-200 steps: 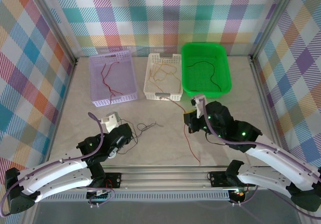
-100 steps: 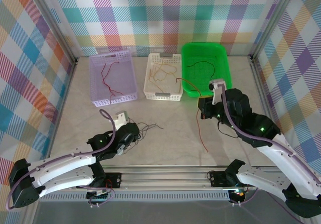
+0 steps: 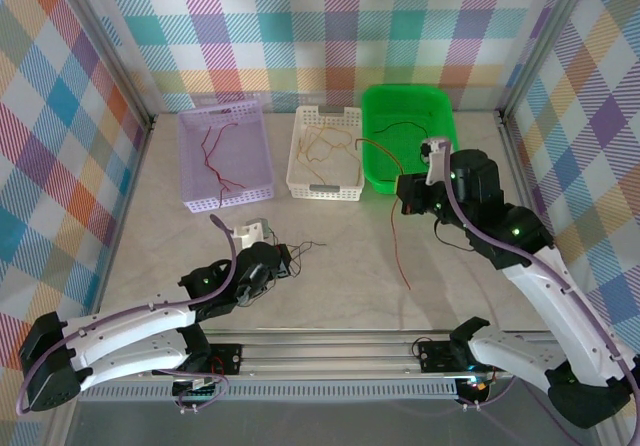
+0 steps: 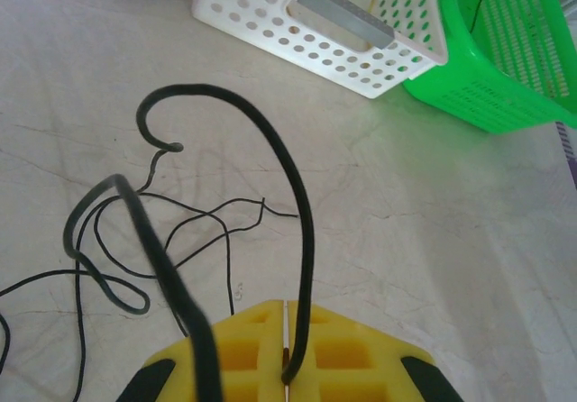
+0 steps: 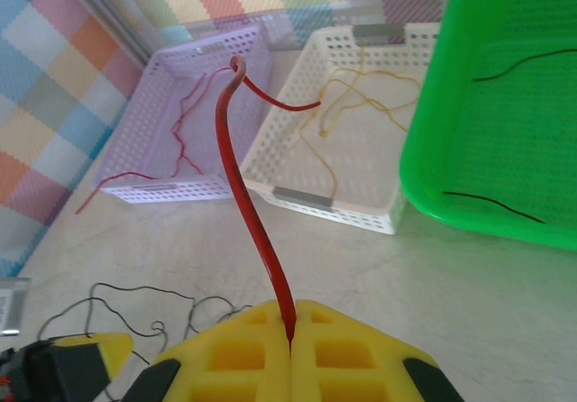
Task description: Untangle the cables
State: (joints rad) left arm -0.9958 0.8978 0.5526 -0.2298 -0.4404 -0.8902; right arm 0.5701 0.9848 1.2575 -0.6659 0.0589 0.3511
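Hanging from the right gripper, which is clenched on it, a red wire trails its lower end down onto the table. Its upper end arches over toward the white basket. The left gripper is clamped on a black wire that loops up and back down into a tangle of fine black strands lying on the table just ahead of it.

I see 3 likely ways this could go wrong. First, the red wire is thin and pinched at only 1 spot, so a quick swing could let it slide out of the grip. Second, red wires lie in the lilac basket, yet the right gripper sits beside the green basket. On the way across, the wire's free upper end could catch in the holes of the white basket or drop in with the yellow wires there. Third, if the left gripper pulls hard, the black loops may cinch tighter instead of parting, or the whole bunch may drag along with it. The red wire's tail lies well apart from the black tangle, so the 2 seem unlikely to snag each other
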